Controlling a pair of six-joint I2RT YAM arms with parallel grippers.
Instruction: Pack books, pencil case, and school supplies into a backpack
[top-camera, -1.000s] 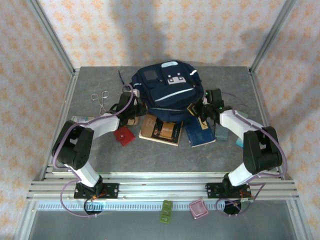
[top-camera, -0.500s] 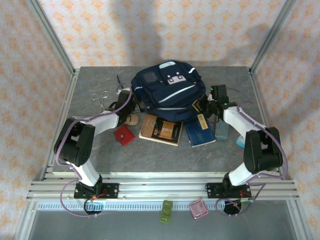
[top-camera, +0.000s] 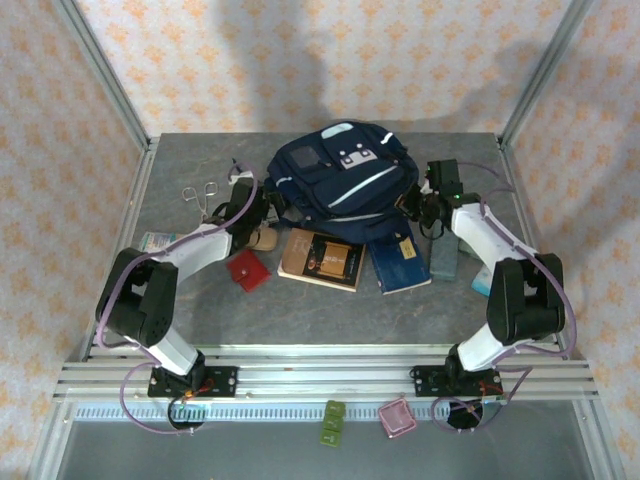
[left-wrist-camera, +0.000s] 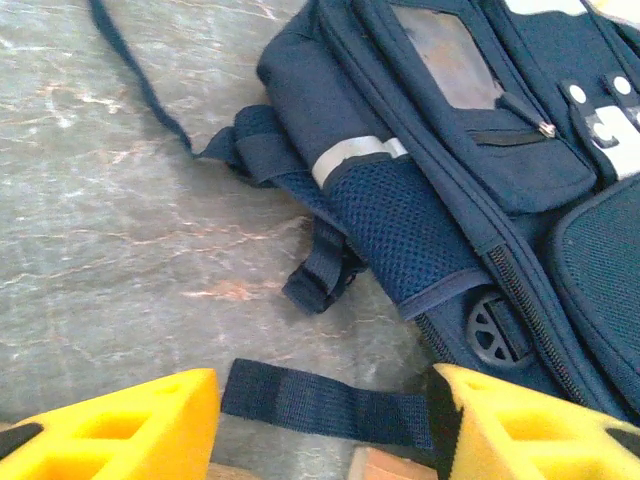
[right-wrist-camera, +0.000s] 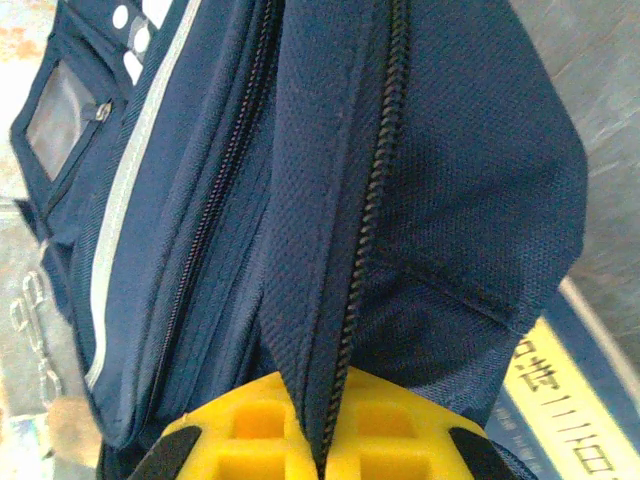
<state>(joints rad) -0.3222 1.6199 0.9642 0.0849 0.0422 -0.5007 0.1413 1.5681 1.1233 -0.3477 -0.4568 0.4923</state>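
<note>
The right arm's fingers (right-wrist-camera: 240, 432) are pinched together on a fold of the large navy-blue fabric backpack (right-wrist-camera: 430, 200), right along a zip whose teeth look parted. The left arm's fingers (left-wrist-camera: 130, 430) stand apart and hold nothing. Between them a loose dark strap (left-wrist-camera: 320, 405) lies flat on the grey stone-patterned tabletop (left-wrist-camera: 120, 220). Just past it, the backpack's mesh side pocket (left-wrist-camera: 400, 225) looks flat and empty.

In the top view the backpack sits toward the back of the tabletop, front panel up. The zip at the right fingers is open, but the bag's inside cannot be seen. At its near edge lie the tan-brown flat book with a dark cover picture (top-camera: 320, 260) and the dark blue flat book with yellow lettering (top-camera: 400, 265). The small flat red square item (top-camera: 247, 270) lies left of the books, and the small tan-brown oblong pencil case (top-camera: 265, 240) is just beside the left fingers.

I judge that nothing is packed. The bag is already unzipped, and all the items remain to go in.
</note>
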